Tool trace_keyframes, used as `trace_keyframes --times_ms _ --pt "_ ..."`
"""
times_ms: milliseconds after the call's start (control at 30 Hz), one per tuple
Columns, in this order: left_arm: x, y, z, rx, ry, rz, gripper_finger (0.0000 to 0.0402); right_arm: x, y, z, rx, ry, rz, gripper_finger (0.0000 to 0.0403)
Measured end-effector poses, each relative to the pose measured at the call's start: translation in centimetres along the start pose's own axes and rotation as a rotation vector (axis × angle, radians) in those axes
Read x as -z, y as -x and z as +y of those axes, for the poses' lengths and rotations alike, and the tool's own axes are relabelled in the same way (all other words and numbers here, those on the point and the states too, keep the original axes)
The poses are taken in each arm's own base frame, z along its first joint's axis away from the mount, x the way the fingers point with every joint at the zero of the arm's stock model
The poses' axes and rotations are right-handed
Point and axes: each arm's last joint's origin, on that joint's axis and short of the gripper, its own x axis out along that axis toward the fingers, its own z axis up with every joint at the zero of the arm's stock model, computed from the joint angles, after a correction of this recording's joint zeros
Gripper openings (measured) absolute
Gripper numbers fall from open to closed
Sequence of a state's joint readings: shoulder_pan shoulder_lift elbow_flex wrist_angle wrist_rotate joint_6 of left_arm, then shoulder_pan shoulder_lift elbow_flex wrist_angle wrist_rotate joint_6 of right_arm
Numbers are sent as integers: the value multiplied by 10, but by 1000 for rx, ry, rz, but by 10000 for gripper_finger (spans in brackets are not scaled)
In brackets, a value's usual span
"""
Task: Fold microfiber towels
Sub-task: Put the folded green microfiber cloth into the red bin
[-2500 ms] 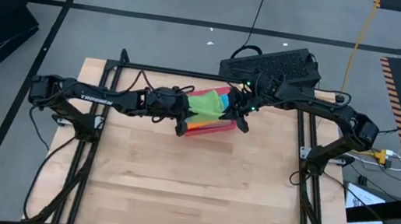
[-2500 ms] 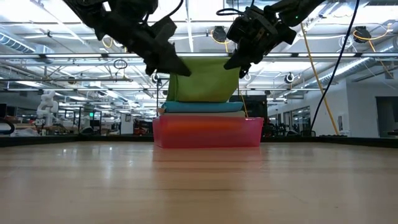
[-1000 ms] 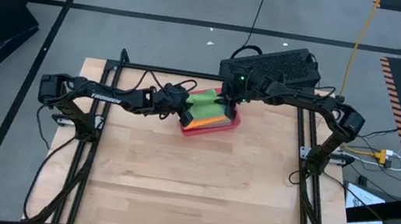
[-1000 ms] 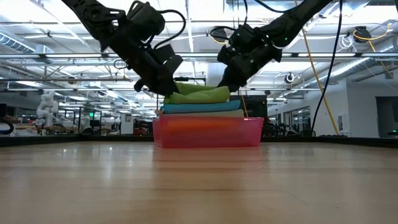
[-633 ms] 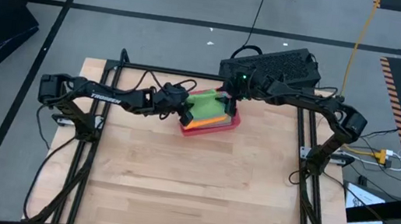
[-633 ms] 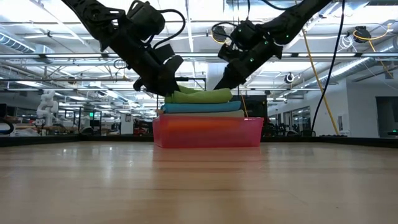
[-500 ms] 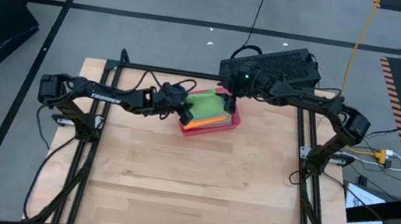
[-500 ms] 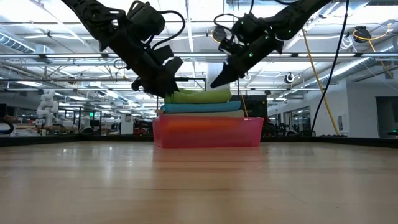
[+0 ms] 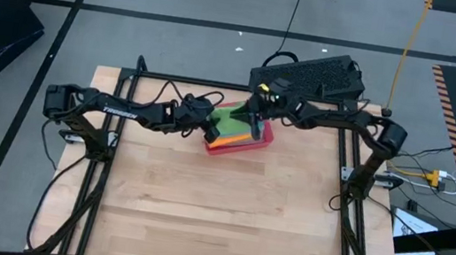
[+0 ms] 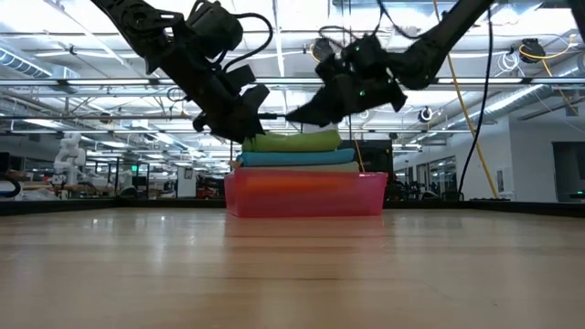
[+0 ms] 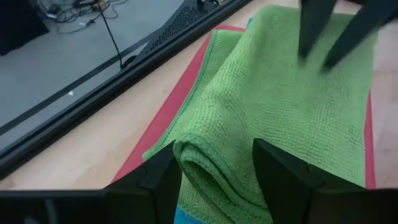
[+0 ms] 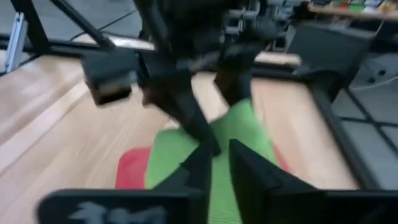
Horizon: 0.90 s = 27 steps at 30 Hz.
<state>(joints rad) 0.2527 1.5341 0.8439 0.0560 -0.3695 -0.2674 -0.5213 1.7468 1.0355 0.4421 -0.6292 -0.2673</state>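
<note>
1. The bright green towel (image 9: 235,121) lies folded on top of a stack in the red tray (image 9: 245,144), near the middle of the table's far edge; its cloth is a looped, nubbly microfibre with a stitched hem, and one end is rolled over in a soft, rounded fold (image 11: 205,165).
2. In the low view the stack reads in flat layers: bright green towel (image 10: 292,141) uppermost, a bright blue towel (image 10: 297,157) beneath it, a pale greyish layer (image 10: 297,167) under that; an orange edge (image 9: 228,143) shows in the high view; the tray is rigid, rectangular and translucent red, with upright walls (image 10: 306,194).
3. The left gripper (image 9: 209,126) is at the left end of the stack; its two dark fingers (image 11: 283,174) stand parted on either side of the rolled fold, close to the cloth; whether they pinch it cannot be told.
4. The right gripper (image 9: 255,121) is above the far right part of the green towel; its fingers (image 12: 205,163) are drawn nearly together, with nothing seen between them; its tips hang just above the cloth in the low view (image 10: 297,116).
5. The table (image 9: 216,215) is pale wood planking, framed by black rails; a black perforated case (image 9: 312,73) sits on the floor beyond the far edge; a yellow cable (image 9: 408,41) runs down to the far right corner.
</note>
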Motion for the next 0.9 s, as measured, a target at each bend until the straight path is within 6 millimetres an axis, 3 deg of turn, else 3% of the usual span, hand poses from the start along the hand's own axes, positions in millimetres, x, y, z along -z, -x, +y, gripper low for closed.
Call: trace_keyframes --times_ms 100,333,633,733,800,900 --pt "0 0 -1 1 -18 -3 196 11 -4 -4 -1 -33 18 7" --pt "-2 3 0 -18 -54 -15 196 36 -12 -11 0 -87 79 4" --pt "-29 42 5 -2 -84 -157 196 50 -18 -12 -7 -105 106 1" --pt "-38 51 -1 87 -110 -243 196 50 -18 -12 -7 -104 107 1" --pt "-39 50 -6 123 -142 -271 195 50 -18 -12 -7 -102 104 1" --pt "-32 33 -16 134 -190 -273 186 50 -18 -12 -8 -101 102 1"
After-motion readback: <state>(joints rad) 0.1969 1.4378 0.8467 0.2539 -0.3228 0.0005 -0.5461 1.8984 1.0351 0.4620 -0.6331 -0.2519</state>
